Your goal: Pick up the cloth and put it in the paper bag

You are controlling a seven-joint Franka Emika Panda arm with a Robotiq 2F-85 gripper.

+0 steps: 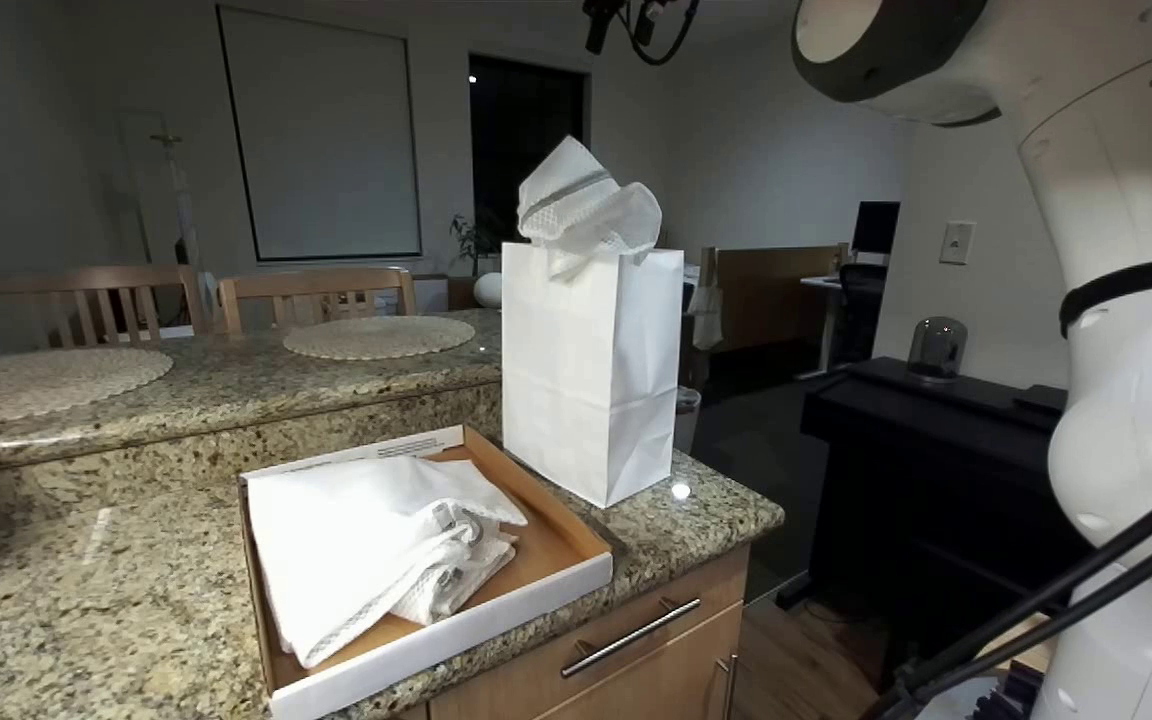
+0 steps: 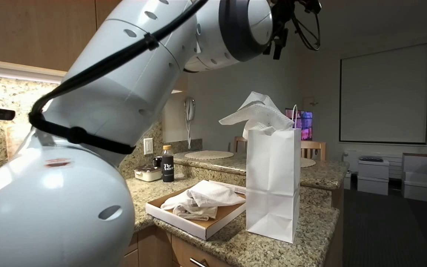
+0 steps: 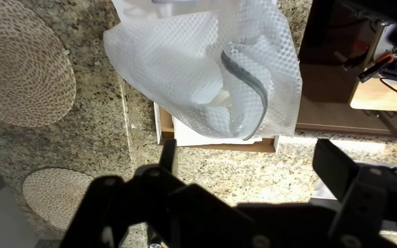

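Observation:
The white paper bag (image 1: 561, 370) stands upright on the granite counter; it also shows in an exterior view (image 2: 272, 185). A white mesh cloth with a grey strip (image 1: 586, 205) sticks up out of the bag's mouth and drapes over its rim; it also shows in an exterior view (image 2: 260, 113) and in the wrist view (image 3: 184, 75). How deep it sits inside is hidden. A folded white cloth (image 1: 356, 530) lies in the shallow box, also seen in an exterior view (image 2: 213, 194). My gripper (image 3: 246, 151) is open and empty, high above the bag (image 2: 276, 48), apart from both cloths.
The shallow cardboard box (image 1: 556, 530) sits beside the bag near the counter's edge. A raised ledge (image 1: 236, 400) with woven placemats (image 1: 381, 337) runs behind. A black bottle (image 2: 168, 167) and a lunch box (image 2: 148, 173) stand farther back on the counter.

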